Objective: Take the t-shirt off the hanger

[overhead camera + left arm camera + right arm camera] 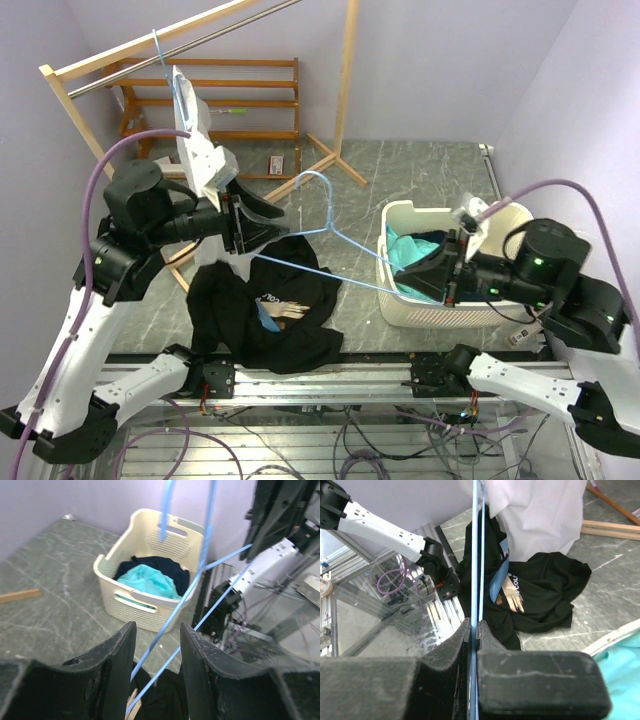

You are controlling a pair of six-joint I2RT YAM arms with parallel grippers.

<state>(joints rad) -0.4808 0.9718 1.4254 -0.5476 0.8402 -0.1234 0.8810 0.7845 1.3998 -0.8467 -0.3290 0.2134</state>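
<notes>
Blue wire hanger (333, 228), pinched in right jaws, threads part-open left jaws over crumpled black t-shirt (250, 320).

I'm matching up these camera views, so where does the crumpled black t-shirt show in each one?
Top external: crumpled black t-shirt, lower left of centre.
Left wrist: t-shirt at bottom edge, between the jaws.
Right wrist: t-shirt centre right.
Shared landmark: the light blue wire hanger.

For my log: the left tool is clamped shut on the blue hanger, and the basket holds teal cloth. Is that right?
Not quite. The left tool is open, with the hanger wires passing through the gap, as the left wrist view shows. The basket does hold teal cloth.
</notes>
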